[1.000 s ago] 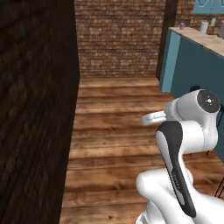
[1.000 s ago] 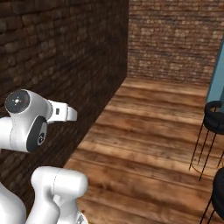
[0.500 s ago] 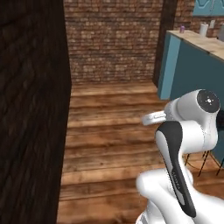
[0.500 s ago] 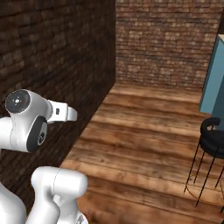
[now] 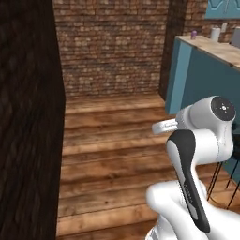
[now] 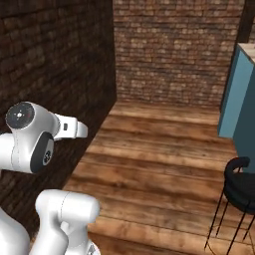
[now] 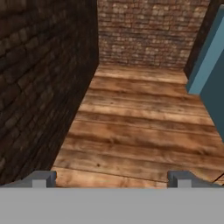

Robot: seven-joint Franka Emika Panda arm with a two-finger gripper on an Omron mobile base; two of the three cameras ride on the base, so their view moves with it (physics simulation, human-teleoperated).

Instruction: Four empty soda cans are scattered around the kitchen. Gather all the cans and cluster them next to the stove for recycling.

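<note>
Between brick walls [image 6: 179, 55], plank floor [image 7: 140, 131]

Pincer [image 7: 111, 178] spread wide over plank floor [image 7: 140, 131]; brick walls [image 7: 39, 78], teal counter [image 7: 212, 74].

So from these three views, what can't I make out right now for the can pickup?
- Purple can, left base view: far back on the island counter, too small to tell if it is upright or dented.
- White items beside it: too small to identify; one is cut off by the right edge.
- Counter top, right base view: cut off by the right edge.
- Stool, right base view: cut off at the right and bottom edges.
- Gripper, hand view: just the two fingertips show, wide apart, nothing between them.
</note>
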